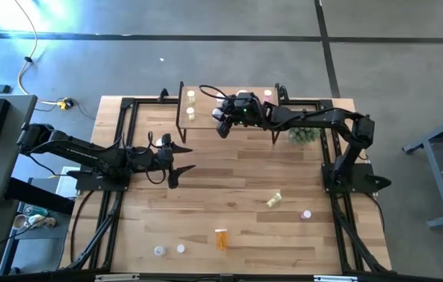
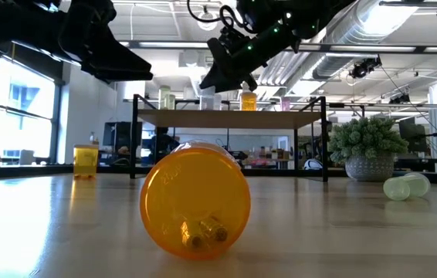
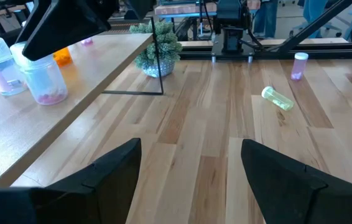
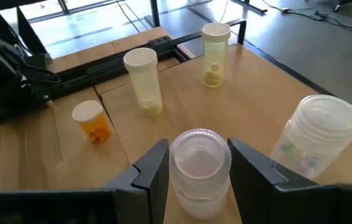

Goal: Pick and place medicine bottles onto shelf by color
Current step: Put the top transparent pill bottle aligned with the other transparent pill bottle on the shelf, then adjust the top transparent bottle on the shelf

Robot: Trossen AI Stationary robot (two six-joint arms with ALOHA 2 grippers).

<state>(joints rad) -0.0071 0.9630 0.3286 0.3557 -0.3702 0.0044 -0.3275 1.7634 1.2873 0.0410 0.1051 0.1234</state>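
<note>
Currently right gripper (image 4: pixel 194 177) is gripping a clear white-capped bottle (image 4: pixel 199 163) over the wooden black-legged shelf (image 1: pixel 206 117); lower upright, beside matching colours; left gripper (image 3: pixel 191 168) jaws idling open.

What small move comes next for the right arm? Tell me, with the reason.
Probably open the right pincer and lift clear. Its fingers close around a clear bottle with pinkish pills that stands upright over the shelf, beside another clear bottle; whether its base rests on the top is hidden. The left pincer waits open over the table.
</note>
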